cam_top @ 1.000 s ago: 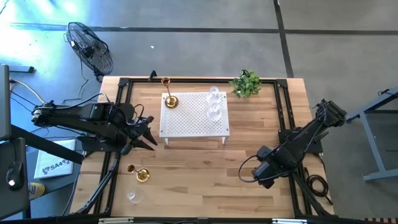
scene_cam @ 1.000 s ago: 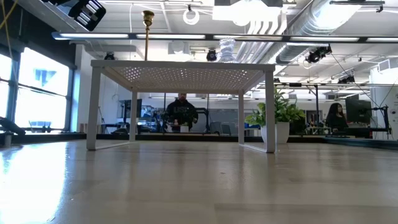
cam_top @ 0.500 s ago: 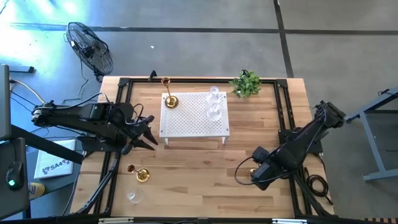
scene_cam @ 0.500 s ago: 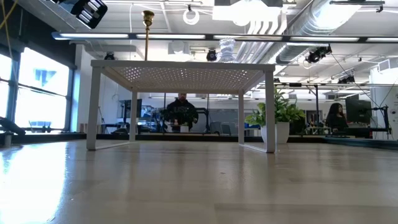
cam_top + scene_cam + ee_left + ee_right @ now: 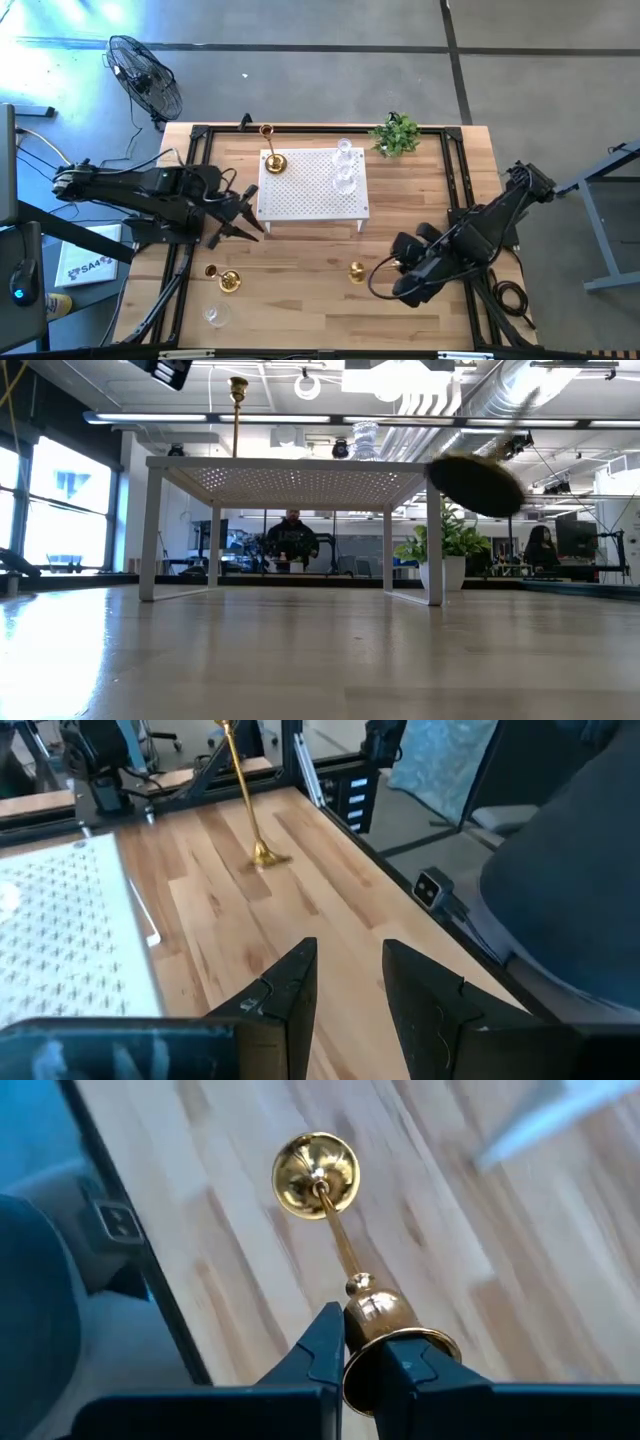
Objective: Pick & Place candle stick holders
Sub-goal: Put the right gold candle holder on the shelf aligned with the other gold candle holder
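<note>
A tall gold candle stick holder (image 5: 340, 1230) hangs in my shut right gripper (image 5: 362, 1365) over the table's near right part (image 5: 357, 271). It shows as a blurred dark shape in the low view (image 5: 478, 485). My left gripper (image 5: 345, 970) stands open with nothing between its fingers, in the air just left of the white perforated stand (image 5: 300, 200). A second gold holder (image 5: 272, 160) and clear glass holders (image 5: 345, 168) stand on the stand's top. Another gold holder (image 5: 229, 282) and a glass one (image 5: 214, 316) sit on the table at the near left. My right gripper pinches the holder's bell-shaped end (image 5: 385, 1320) between its two fingers (image 5: 325, 1345). The fingers come from above, slanting down. The thin stem runs away below them to the round flared base (image 5: 315, 1172), which hangs lowest, clear of the table.
A small green plant (image 5: 396, 133) stands at the table's far right corner. Black frame rails (image 5: 190, 200) run along the table's left and right sides. Bare wood lies in the middle, near the stand. People (image 5: 291, 540) are in the room beyond.
My right gripper has risen and swung toward the table's middle, turning as it went. The gold holder, hidden under the arm before, now shows beside it and has entered the low view. My left gripper has shifted slightly toward the stand, still open.
</note>
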`<state>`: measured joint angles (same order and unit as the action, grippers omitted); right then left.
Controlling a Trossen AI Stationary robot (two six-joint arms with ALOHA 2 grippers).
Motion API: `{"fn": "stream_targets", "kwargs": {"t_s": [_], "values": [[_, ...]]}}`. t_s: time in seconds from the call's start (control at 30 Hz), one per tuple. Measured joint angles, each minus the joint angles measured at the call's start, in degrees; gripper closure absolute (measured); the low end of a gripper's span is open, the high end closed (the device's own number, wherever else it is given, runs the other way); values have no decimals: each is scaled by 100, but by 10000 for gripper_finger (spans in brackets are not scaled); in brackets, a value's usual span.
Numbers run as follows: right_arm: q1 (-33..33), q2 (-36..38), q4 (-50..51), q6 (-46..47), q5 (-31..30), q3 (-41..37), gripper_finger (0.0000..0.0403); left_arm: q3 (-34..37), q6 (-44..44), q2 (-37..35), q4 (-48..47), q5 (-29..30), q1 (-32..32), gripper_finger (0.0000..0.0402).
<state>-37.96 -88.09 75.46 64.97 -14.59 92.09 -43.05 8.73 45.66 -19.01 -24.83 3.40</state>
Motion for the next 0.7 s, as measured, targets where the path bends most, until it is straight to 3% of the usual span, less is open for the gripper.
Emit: {"fn": "stream_targets", "kwargs": {"t_s": [0.27, 0.43, 0.7], "values": [[514, -201, -1377, -1797, -8, -15, 389, -2, -716, 1209, 1659, -50, 0, 289], [814, -408, -2046, -2760, 123, -13, 389, 0, -1124, 1688, 1797, -348, 2, 289], [1224, -760, -2667, -3877, 276, -13, 389, -4, -1586, 2020, 2018, -5, 0, 289]]}}
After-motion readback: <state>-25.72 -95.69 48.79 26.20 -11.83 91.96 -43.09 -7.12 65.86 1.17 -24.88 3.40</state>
